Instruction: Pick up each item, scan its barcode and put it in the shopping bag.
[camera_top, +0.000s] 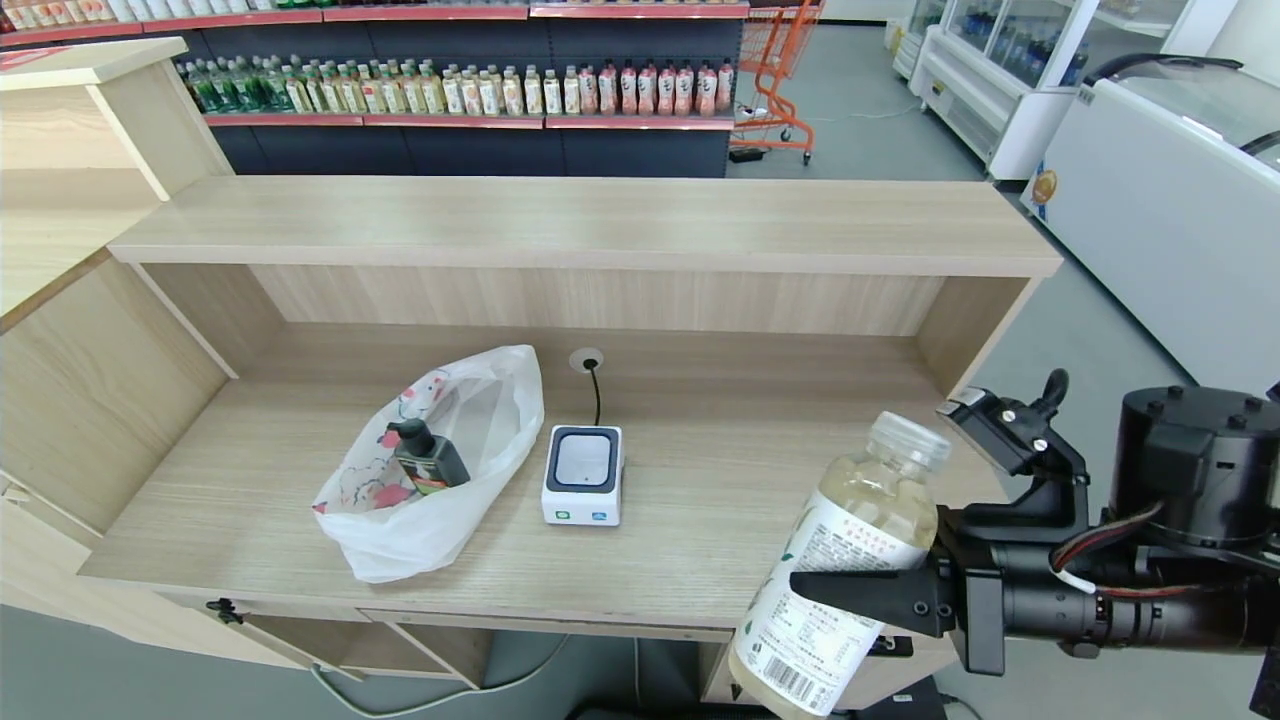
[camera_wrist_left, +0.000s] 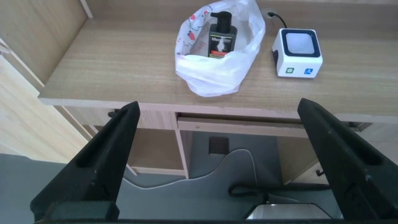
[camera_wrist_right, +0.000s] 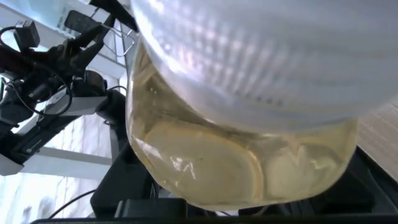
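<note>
My right gripper (camera_top: 905, 585) is shut on a clear drink bottle (camera_top: 845, 570) with pale liquid, a white label and a barcode near its base. It holds the bottle tilted, off the counter's right front corner. The wrist view looks along the bottle (camera_wrist_right: 249, 124) from close up. A white shopping bag (camera_top: 430, 465) lies open on the counter, with a dark pump bottle (camera_top: 430, 457) inside. The white barcode scanner (camera_top: 583, 473) sits just right of the bag. My left gripper (camera_wrist_left: 224, 168) is open, above and in front of the counter's front edge, with the bag (camera_wrist_left: 214, 53) and scanner (camera_wrist_left: 298, 53) beyond it.
The wooden counter (camera_top: 700, 520) has a raised back ledge and side walls. A cable runs from the scanner to a hole (camera_top: 586, 358) at the back. Shelves of bottles, an orange cart (camera_top: 785, 80) and freezers (camera_top: 1160, 190) stand behind.
</note>
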